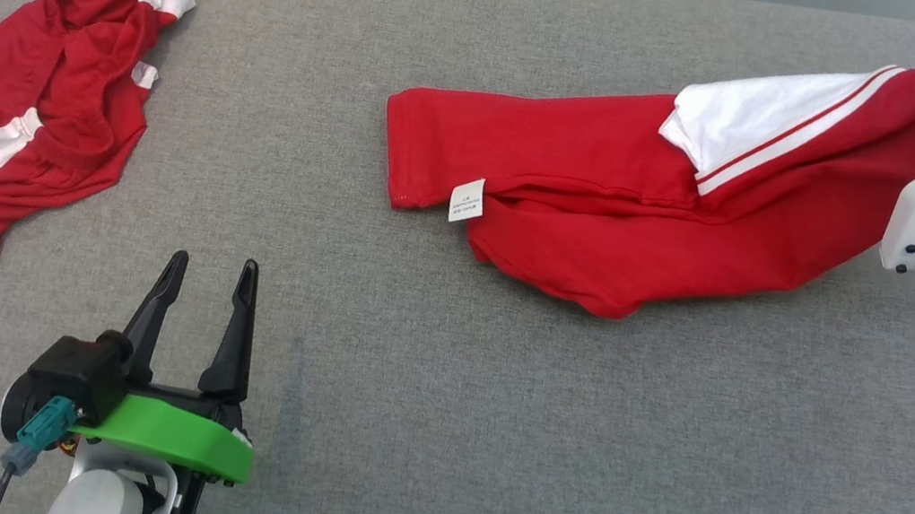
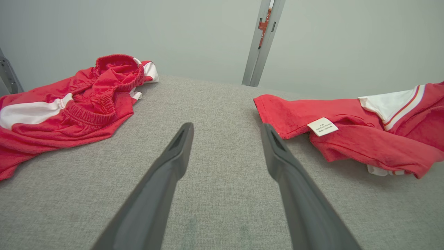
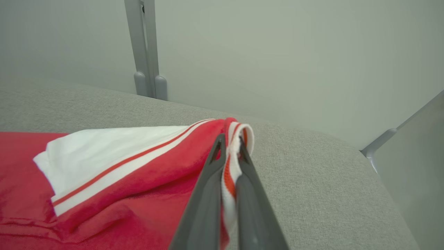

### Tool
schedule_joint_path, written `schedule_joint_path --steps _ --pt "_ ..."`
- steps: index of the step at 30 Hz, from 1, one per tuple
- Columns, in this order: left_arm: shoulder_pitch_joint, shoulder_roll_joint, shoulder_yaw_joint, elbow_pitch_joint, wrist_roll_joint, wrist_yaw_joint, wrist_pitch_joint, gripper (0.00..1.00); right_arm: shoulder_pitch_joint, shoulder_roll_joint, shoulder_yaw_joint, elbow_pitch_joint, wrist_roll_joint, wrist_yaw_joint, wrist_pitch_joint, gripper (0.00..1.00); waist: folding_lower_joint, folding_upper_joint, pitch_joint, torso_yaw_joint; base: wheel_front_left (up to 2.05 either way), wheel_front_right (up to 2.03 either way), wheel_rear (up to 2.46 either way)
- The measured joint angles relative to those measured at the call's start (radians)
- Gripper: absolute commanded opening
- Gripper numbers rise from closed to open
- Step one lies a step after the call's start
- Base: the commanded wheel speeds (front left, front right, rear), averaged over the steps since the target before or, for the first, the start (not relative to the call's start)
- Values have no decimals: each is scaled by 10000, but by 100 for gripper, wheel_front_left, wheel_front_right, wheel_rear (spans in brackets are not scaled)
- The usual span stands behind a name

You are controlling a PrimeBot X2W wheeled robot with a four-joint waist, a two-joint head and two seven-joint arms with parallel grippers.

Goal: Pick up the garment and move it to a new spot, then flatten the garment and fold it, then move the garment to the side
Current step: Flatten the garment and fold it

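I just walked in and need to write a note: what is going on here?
The right gripper is shut on the striped trim of a red and white shirt, which lies stretched on the grey padded surface. The left gripper is open and empty. Red shorts lie crumpled at the left, untouched.

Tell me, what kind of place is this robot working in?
Probably a lab or test room, not a home: a grey padded table, plain pale walls with a metal post, one red-and-white garment pinched in the right tool, a second garment lying apart.
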State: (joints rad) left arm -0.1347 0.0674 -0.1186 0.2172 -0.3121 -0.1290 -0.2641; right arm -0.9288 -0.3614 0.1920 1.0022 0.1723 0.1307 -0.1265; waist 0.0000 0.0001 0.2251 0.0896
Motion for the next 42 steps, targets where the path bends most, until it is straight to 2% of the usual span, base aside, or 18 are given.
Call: schedule_joint_path --steps 2,3,4,10,13,19,25,35,42 --pt "-1 0 2 13 0 0 0 100 91 75 -267 199 -98 2 -2 0 0 0 -17 -1 0 0 0" --pt "-1 0 4 27 0 0 0 100 128 69 -451 393 -159 2 188 25 0 0 -34 -5 0 0 0" --pt "-1 0 4 48 0 0 0 100 219 56 -602 587 -257 0 372 100 0 0 -58 -8 0 0 0" --pt "5 -13 75 90 0 0 0 100 606 -58 -1607 999 -880 0 830 100 0 0 -242 -10 0 0 0" --pt "53 -33 167 96 0 0 0 100 956 119 -2125 991 -1179 0 1181 100 0 0 -356 -41 0 0 0" --pt "241 -79 278 48 0 0 0 100 1387 993 -2477 -123 -1287 2 1785 100 0 0 -498 -124 0 0 0" --pt "185 -104 213 -144 6 0 0 100 1264 1340 -2560 -1129 -947 0 3601 100 0 0 -229 -84 0 0 0" --pt "-460 -98 -173 -554 56 0 0 100 -322 782 -3622 -1588 -1174 0 5841 100 0 0 840 312 0 0 0" --pt "-871 -61 -290 -1058 82 0 0 100 -990 -36 -2871 -1837 -1114 0 7448 100 0 0 1878 762 0 0 0"
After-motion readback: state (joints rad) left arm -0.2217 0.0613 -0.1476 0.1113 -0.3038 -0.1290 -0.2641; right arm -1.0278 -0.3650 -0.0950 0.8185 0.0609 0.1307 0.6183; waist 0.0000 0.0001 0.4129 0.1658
